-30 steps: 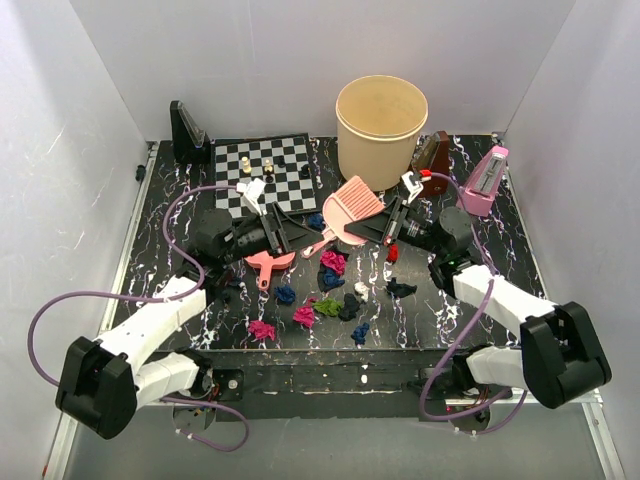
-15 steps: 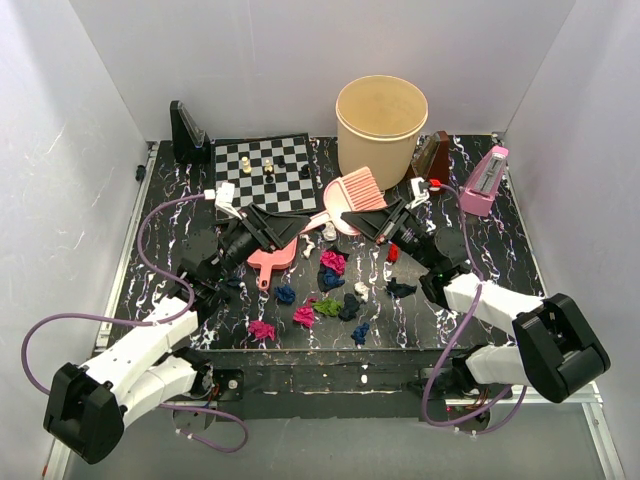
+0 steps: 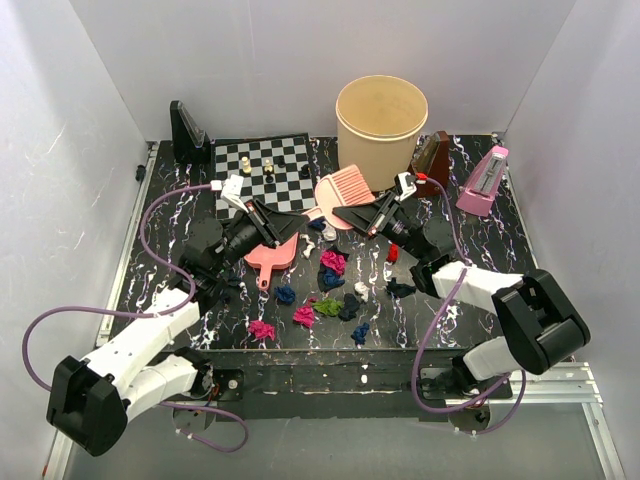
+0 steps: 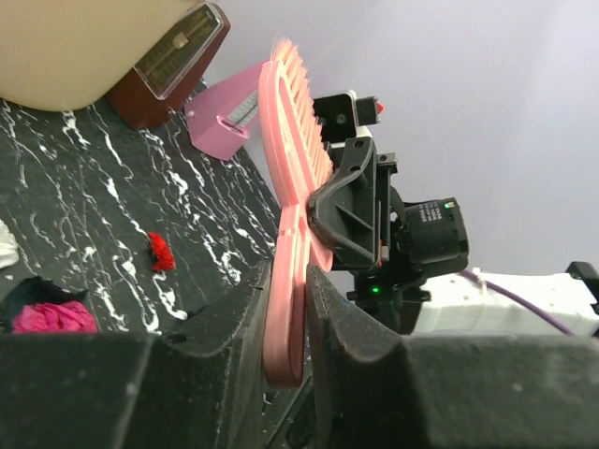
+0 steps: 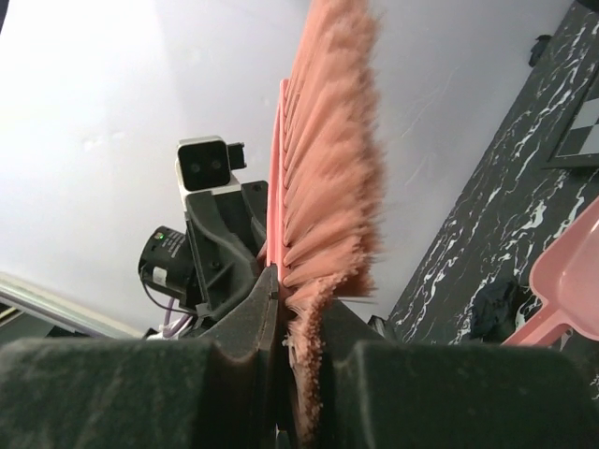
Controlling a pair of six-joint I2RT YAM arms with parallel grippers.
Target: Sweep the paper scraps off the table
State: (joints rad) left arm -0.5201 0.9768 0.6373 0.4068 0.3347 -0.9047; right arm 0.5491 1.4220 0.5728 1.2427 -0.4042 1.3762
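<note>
The left hand (image 3: 300, 220) and the right hand (image 3: 346, 211) meet over the middle of the tabletop (image 3: 505, 235), and both are closed on the same pink brush (image 3: 345, 187). In the left wrist view, the left hand (image 4: 288, 323) has its two dark fingers (image 4: 234, 318) pressed against either side of the brush's thin handle (image 4: 285, 271), with the handle end poking out below them. The right hand (image 4: 351, 201) clamps the brush farther up, near where the head begins. From the right wrist view, the right hand (image 5: 292, 309) pinches the base of the bristles (image 5: 328, 187), which fan upward between its fingers (image 5: 239, 323), and the left hand (image 5: 220, 253) sits just behind. The brush is turned broad face up. The paper scraps (image 3: 333, 262) lie loose on the tabletop nearer the arms than the brush, in a scattered cluster of magenta, dark blue, green, white and red wads, none touched by either hand. A pink dustpan (image 3: 270, 258) rests flat on the tabletop below the left hand, beside the scraps.
</note>
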